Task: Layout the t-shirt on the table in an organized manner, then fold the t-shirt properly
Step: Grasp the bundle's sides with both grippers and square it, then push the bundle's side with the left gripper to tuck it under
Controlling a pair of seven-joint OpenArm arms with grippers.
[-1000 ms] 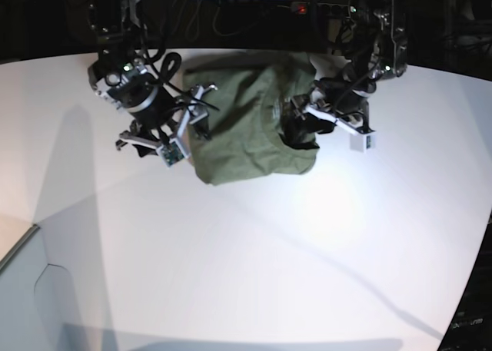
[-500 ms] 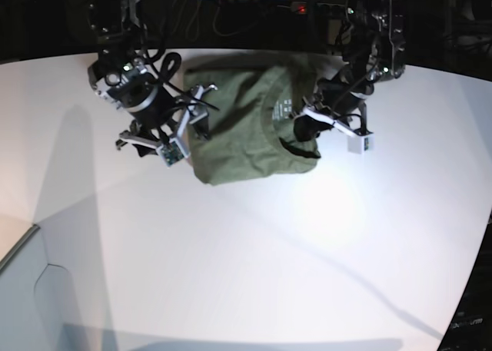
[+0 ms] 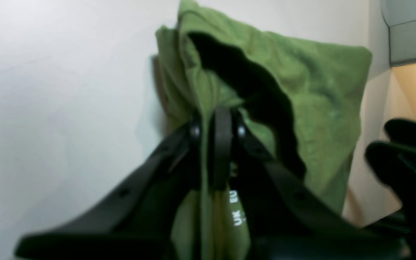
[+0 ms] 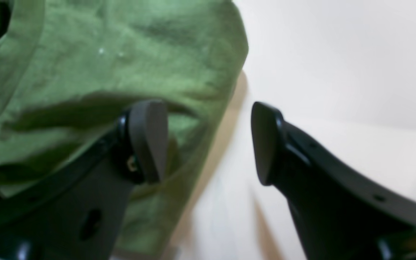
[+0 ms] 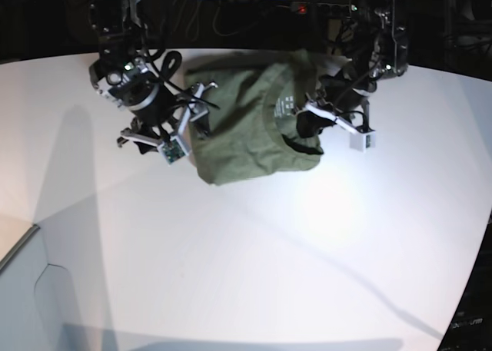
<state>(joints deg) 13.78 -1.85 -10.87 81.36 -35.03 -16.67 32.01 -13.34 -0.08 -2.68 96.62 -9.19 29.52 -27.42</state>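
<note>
**Left fingers clamped on collar, right fingers wide at shirt edge**

Left gripper: fingers pressed together on a bunched fold of the t-shirt, right at the neck opening, white label print just below the pinch. Cloth hangs in a soft ridge from the grip, dark neck hole gaping beside it. Right gripper: fingers spread wide, nothing between them. One fingertip sits over the green cloth, the other over bare white surface, so the shirt's edge runs through the gap. Touching the cloth or hovering above it: can't tell, view too blurred.

The t-shirt lies crumpled in a rough lump near the far edge of the surface in the base view, between the two arms, not laid out yet.

Handling, as a judgement: light, limp cotton, no stiffness, will drape and bunch wherever lifted, not fragile, grips well. A one-point lift just makes a hanging bundle; better to hold two separated points, e.g. collar or shoulder on one side and the outer edge or hem on the other, then pull apart to spread.

Pose: left arm reaches in from base view's right, wrist angled down onto the collar area; right arm comes in from that view's left, wrist tilted toward the shirt's side edge.
</note>
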